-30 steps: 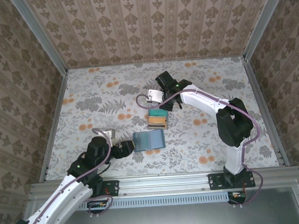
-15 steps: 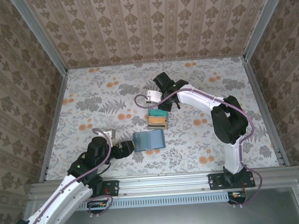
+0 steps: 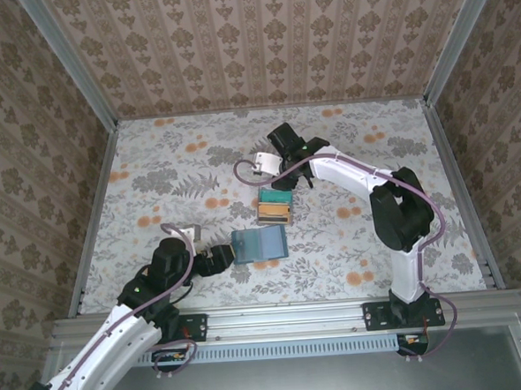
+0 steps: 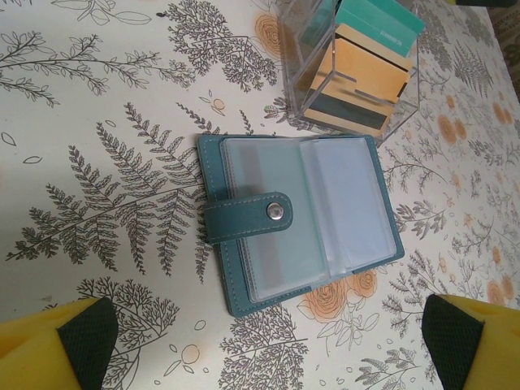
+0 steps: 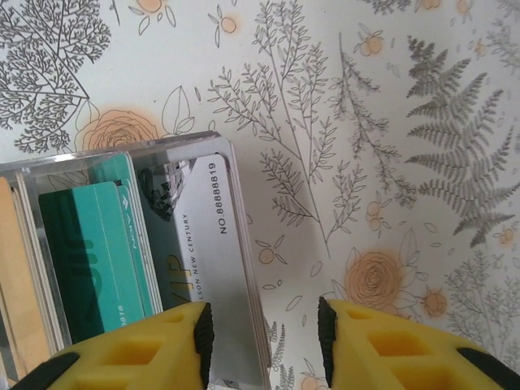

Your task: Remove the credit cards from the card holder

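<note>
The card holder (image 4: 301, 219) lay open and flat on the table (image 4: 97, 122), teal cover down and clear sleeves up, with a snap strap folded over its left page. Just beyond it the credit cards (image 4: 361, 77) stood on edge in a clear box (image 4: 296, 65): teal, tan with a dark stripe, and one silver-grey card (image 5: 213, 268).

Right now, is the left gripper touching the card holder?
Apart. Left wrist view: the left gripper is open, fingers at the bottom corners, table showing between them and the card holder.
</note>
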Controlling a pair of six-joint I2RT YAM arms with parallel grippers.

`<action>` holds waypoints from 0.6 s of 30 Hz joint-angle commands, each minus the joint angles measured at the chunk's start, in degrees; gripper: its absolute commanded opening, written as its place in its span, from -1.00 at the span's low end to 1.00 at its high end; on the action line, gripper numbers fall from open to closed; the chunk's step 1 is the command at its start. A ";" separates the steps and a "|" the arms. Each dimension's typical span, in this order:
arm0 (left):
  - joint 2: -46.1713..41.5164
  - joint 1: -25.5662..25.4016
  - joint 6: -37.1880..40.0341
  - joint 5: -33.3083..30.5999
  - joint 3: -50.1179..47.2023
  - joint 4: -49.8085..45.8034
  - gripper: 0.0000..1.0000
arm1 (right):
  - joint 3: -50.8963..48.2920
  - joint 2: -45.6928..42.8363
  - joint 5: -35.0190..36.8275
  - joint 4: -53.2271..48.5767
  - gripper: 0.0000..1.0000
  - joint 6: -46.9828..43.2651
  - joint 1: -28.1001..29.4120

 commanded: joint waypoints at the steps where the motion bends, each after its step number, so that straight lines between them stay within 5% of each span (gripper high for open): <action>1: -0.83 0.39 0.96 0.99 -0.20 -0.09 1.00 | -1.37 -3.79 -0.13 1.28 -0.12 1.60 -0.32; 8: -0.77 0.39 0.37 1.60 -0.03 0.12 1.00 | -7.39 -10.83 -1.25 7.42 -0.09 10.23 -0.32; 14: 0.61 0.39 -1.20 2.37 -0.03 1.61 0.99 | -19.87 -22.61 -7.53 17.65 -0.26 29.44 -0.17; 18: 4.21 0.39 -2.86 3.71 -0.03 4.69 0.80 | -28.64 -28.66 -11.01 23.31 -0.36 44.44 1.07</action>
